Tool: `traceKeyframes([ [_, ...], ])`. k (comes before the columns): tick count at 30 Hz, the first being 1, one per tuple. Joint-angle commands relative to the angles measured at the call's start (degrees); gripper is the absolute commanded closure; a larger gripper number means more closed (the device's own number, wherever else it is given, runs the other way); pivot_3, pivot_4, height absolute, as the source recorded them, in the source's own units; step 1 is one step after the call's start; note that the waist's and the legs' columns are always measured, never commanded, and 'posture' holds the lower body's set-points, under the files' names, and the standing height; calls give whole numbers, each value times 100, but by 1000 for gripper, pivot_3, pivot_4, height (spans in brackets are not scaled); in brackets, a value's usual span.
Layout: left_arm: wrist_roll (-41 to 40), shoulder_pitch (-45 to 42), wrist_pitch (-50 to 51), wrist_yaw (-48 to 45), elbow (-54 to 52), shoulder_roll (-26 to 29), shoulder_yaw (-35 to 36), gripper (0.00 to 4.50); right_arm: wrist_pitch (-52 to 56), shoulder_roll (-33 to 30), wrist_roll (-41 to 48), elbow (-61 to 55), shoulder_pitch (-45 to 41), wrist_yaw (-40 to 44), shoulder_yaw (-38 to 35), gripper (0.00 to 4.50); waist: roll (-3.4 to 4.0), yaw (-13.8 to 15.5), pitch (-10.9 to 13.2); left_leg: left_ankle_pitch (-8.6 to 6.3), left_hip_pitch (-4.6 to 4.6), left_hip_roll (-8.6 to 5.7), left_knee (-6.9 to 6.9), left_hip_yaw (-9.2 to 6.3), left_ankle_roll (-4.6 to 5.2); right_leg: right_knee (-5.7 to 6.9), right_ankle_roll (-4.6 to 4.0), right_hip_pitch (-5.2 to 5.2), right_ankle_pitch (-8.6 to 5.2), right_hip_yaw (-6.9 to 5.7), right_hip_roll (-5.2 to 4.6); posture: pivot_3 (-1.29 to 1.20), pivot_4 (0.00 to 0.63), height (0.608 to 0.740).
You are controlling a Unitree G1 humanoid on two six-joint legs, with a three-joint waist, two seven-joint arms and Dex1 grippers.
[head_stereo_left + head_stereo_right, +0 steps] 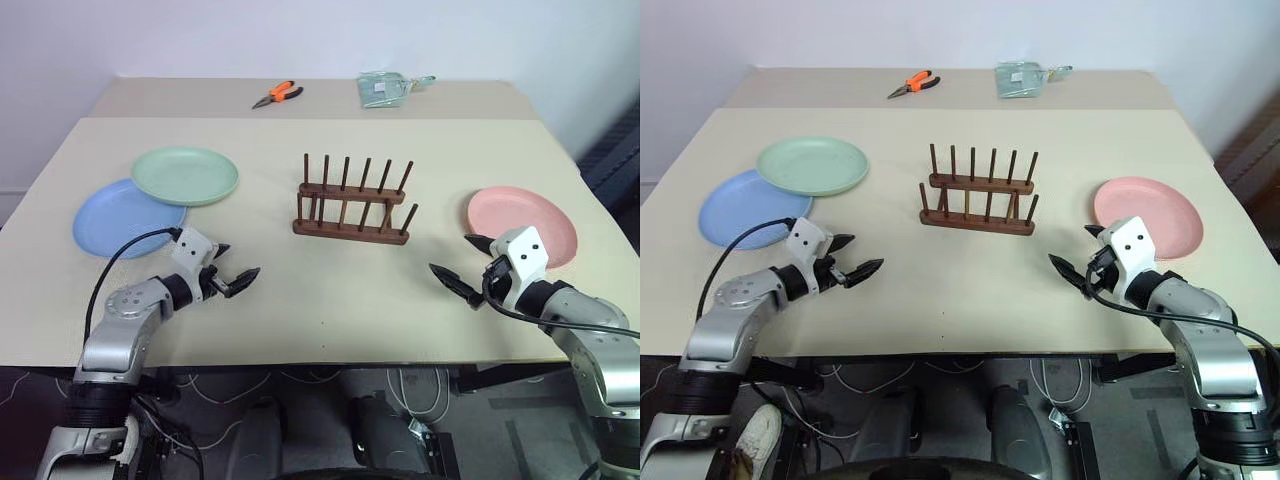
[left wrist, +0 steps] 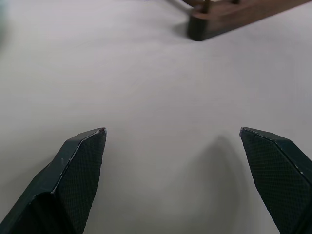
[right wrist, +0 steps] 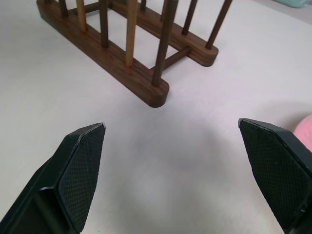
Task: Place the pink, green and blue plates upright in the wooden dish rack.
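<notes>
Currently the left gripper [image 1: 234, 270] is down at the table top and the right gripper [image 1: 458, 262] hovers, both with jaws released; the pink plate [image 1: 522, 225], green plate [image 1: 185, 176] and blue plate [image 1: 125, 218] lie flat beside the empty wooden dish rack [image 1: 352, 208].

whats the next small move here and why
Probably move the right pincer toward the near rim of the pink plate. Both pincers are open and empty, the wooden dish rack holds no plates, and the pink plate lies flat right beside that pincer, while the green plate overlaps the blue plate.
</notes>
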Motion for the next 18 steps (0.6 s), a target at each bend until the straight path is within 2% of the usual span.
traceKeyframes([
  [1,40,-111,-143,91,-94,-55,-7,0,-226,10,-41,58,-207,-51,-121,37,0,-5,0,0,0,0,0,0,0,1,0,-1,0,0,0,0,150,732],
  [6,2,-240,-263,114,41,-134,44,0,-96,-49,65,172,-377,119,-53,37,0,9,0,0,0,-1,0,1,0,1,1,0,0,0,-1,0,150,732],
  [9,97,-715,-399,-108,614,-148,-138,0,76,-58,159,104,-437,233,17,37,-1,32,0,0,0,-1,2,0,0,2,1,0,0,0,1,0,150,732],
  [14,382,-1759,-814,-695,1905,-245,-609,0,-12,48,-91,-24,-514,-51,129,37,-1,29,0,0,-4,-5,8,0,0,-1,3,2,0,0,0,0,150,732],
  [18,700,-2904,-1320,-1166,3611,-662,-1002,0,-133,155,-212,-175,-333,-269,109,37,-2,23,1,0,-4,-5,6,-1,1,4,7,0,0,-1,4,0,150,732],
])
